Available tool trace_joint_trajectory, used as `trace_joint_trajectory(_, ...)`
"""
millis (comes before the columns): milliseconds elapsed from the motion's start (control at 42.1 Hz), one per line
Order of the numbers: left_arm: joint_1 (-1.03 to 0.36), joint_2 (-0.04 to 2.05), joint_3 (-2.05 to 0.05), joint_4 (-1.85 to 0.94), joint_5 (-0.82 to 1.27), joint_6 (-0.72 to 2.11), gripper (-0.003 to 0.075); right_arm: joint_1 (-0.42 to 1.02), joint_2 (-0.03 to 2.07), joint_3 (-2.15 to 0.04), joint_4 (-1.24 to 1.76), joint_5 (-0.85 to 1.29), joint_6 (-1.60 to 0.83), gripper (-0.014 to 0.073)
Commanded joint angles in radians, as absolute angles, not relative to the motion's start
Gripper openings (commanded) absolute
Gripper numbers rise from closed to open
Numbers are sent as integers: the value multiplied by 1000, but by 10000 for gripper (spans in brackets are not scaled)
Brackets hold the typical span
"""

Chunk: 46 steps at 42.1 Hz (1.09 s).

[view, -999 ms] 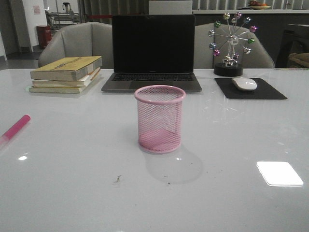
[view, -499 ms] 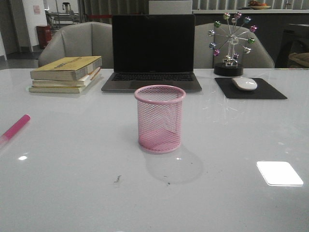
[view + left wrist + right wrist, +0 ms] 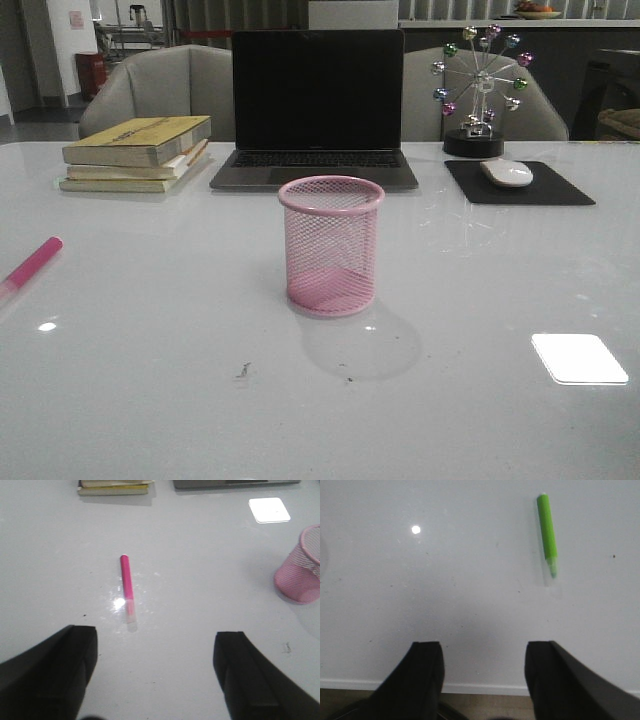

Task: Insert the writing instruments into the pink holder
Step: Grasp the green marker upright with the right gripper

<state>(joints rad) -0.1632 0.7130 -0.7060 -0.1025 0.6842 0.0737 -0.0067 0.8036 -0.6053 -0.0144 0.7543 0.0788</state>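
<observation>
The pink marker point(image 3: 127, 586) is seen lying flat on the table point(image 3: 150, 400), far to the left of the cup point(image 3: 331, 246). The cup is standing up in the middle, and nothing is seen inside it. The green marker point(image 3: 547, 534) is seen only in the right wrist view, flat on the table too.

A marker should probably be picked up first. It is best gripped across its middle, so it does not tip, then lifted and turned upright over the cup's rim.

The left gripper point(image 3: 155, 672) is spread wide and nothing is held or touched. The right gripper point(image 3: 482, 680) is spread wide and empty too.
</observation>
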Motion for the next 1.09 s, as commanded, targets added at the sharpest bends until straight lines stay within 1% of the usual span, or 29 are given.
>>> trace_joint_trajectory(0, -249, 717, -729, -113, 590, 87, 585, -51, 890, -675, -43, 682, 99, 506)
trace_joint_trajectory(119, -359, 717, -728, -109, 590, 112, 562, -111, 1020, -744, -44, 692, 99, 506)
trace_joint_trajectory(214, -438, 717, -728, -109, 592, 112, 559, -163, 1140, -814, -44, 700, 98, 506)
trace_joint_trajectory(357, -509, 717, -728, -109, 592, 112, 559, -191, 1316, -915, -44, 710, 64, 506)
trace_joint_trajectory(594, -524, 717, -728, -109, 596, 112, 559, -191, 1597, -1090, -36, 763, 26, 506)
trace_joint_trajectory(737, -524, 717, -728, -109, 604, 112, 559, -200, 1714, -1193, -18, 798, -13, 506)
trace_joint_trajectory(1070, -524, 717, -728, -109, 604, 112, 559, -208, 1882, -1348, 0, 790, -57, 506)
